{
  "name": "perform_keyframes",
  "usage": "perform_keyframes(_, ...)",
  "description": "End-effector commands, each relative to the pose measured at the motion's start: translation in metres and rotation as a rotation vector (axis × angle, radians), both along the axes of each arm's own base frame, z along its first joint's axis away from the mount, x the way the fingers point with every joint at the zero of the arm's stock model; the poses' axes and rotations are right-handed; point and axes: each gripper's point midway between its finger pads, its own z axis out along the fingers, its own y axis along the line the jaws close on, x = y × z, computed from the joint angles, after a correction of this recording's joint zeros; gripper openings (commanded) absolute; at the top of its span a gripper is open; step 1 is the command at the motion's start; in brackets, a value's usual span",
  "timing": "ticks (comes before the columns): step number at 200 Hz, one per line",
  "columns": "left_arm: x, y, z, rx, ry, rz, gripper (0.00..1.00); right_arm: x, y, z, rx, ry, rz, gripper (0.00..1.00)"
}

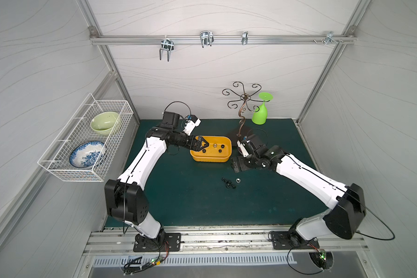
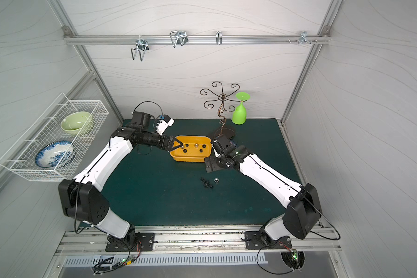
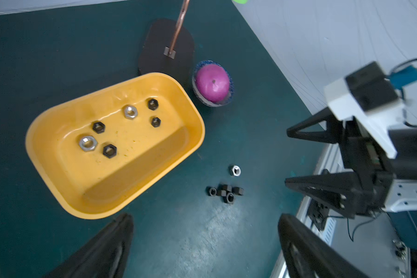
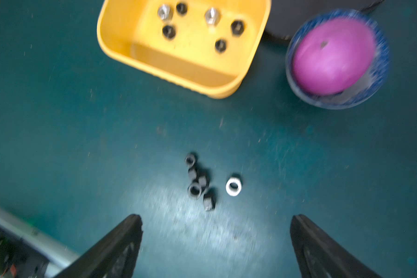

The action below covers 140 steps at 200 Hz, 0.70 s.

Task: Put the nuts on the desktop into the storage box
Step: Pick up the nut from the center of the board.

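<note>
As it gapes, left gripper [image 3: 204,222] holds nothing

The storage box [image 1: 210,158] is a shallow yellow-orange tub with rounded corners. It stands upright on the dark teal tabletop [image 1: 178,197], with one short end under the left end effector [image 1: 204,145]. Six nuts [image 3: 88,143] lie flat on its floor, apart from one another: four black and two silver, one silver closest to that end effector's tips. Outside the box, near the right end effector [image 4: 216,216] and ahead of its tips, five black nuts [image 4: 199,183] sit touching in a clump, some on edge. One loose silver nut [image 4: 233,186] lies flat just beside them.
</note>
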Motion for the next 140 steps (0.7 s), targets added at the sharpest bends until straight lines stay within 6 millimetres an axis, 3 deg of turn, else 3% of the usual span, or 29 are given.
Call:
perform_keyframes(1,-0.05,-0.012,0.018,-0.109,-0.078,-0.214,0.98,-0.033,-0.011,-0.009,-0.014,0.092,0.075,0.96)
perform_keyframes(21,-0.086,-0.017,0.021,-0.18,-0.142,-0.355,0.98,-0.048,-0.008,-0.025,-0.008,0.158,0.146,0.88)
perform_keyframes(39,-0.113,-0.019,0.011,-0.24,-0.208,-0.471,0.98,-0.06,0.001,-0.04,0.006,0.249,0.209,0.76)
perform_keyframes(76,-0.126,-0.017,-0.04,-0.206,-0.382,-0.617,0.98,-0.061,0.014,-0.062,0.047,0.283,0.238,0.65)
perform_keyframes(97,-0.143,-0.017,-0.051,-0.235,-0.515,-0.729,0.98,-0.055,0.014,-0.079,0.01,0.284,0.236,0.61)
perform_keyframes(113,-0.135,-0.02,-0.064,-0.235,-0.576,-0.711,0.98,-0.049,0.014,-0.094,-0.009,0.277,0.225,0.52)
perform_keyframes(127,-0.113,-0.023,-0.087,-0.141,-0.563,-0.617,0.98,-0.048,0.015,-0.105,-0.024,0.285,0.23,0.53)
perform_keyframes(140,-0.104,-0.027,-0.113,-0.019,-0.59,-0.594,0.98,-0.048,0.015,-0.115,-0.042,0.281,0.231,0.54)
